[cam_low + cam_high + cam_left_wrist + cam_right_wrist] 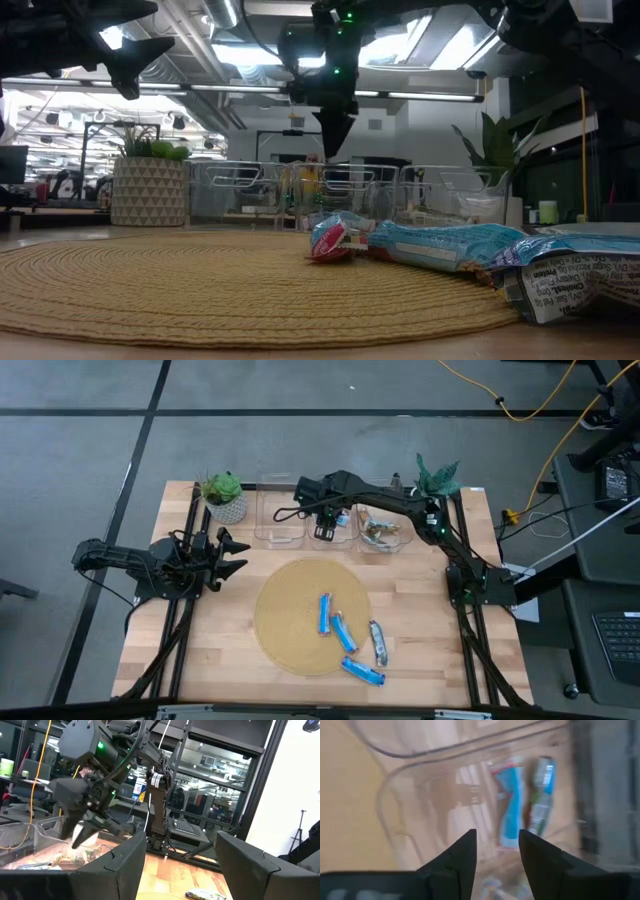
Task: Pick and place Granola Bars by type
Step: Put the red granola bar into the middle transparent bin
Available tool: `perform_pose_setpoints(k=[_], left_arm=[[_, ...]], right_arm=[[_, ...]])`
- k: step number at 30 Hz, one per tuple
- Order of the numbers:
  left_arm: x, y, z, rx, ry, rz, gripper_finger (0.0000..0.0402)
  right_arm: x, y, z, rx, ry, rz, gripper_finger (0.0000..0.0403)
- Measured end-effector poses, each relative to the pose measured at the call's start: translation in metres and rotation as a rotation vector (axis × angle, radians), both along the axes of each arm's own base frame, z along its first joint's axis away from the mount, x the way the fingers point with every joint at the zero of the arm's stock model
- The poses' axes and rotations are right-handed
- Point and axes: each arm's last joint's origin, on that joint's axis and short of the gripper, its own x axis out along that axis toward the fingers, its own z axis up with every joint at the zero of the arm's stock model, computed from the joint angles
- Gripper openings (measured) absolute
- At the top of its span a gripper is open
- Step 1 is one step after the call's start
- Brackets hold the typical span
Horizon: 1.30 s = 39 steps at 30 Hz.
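Note:
Four Granola Bars lie on and just off the near right part of a round woven mat (290, 595): three blue ones (324, 614), (344, 632), (362, 672) and one silvery green-brown one (378, 643). My right gripper (330, 520) hangs open and empty, pointing down over the middle clear bin (395, 805). One blue bar and one silvery bar lie flat on that bin's floor. The right bin (385, 532) holds green-brown bars. My left gripper (232, 555) waits open at the table's left, above the wood.
Three clear bins stand in a row at the far edge; the left one (280, 520) looks empty. A potted plant (224, 495) stands far left and another (437, 477) far right. Bare wood lies left of the mat and along the near edge.

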Motion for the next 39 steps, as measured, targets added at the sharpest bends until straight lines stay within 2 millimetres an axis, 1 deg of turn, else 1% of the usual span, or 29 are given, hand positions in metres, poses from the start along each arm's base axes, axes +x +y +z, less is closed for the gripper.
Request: perform_pose_setpoints(k=[4,7,16,24,36,39], left_arm=[[0.000,0.000,0.000,0.000,-0.001,0.000,0.0226],[0.000,0.000,0.000,0.000,0.000,0.000,0.0226],[0.000,0.000,0.000,0.000,0.000,0.000,0.0226],[0.000,0.000,0.000,0.000,-0.001,0.000,0.0226],[0.000,0.000,0.000,0.000,0.000,0.000,0.0226],[0.000,0.000,0.000,0.000,0.000,0.000,0.0226]], right_arm=[[-0.001,-0.006,0.005,-0.054,-0.009,0.026,0.0148],[0.000,-0.012,0.009,-0.076,-0.051,0.042,0.0148],[0.009,-0.021,0.016,-0.057,-0.191,0.137,0.0148],[0.016,-0.029,0.021,-0.087,-0.289,0.155,0.0148],[0.018,-0.027,0.021,-0.037,-0.330,0.188,0.0148],[0.019,-0.026,0.021,0.005,-0.348,0.210,0.0149]])
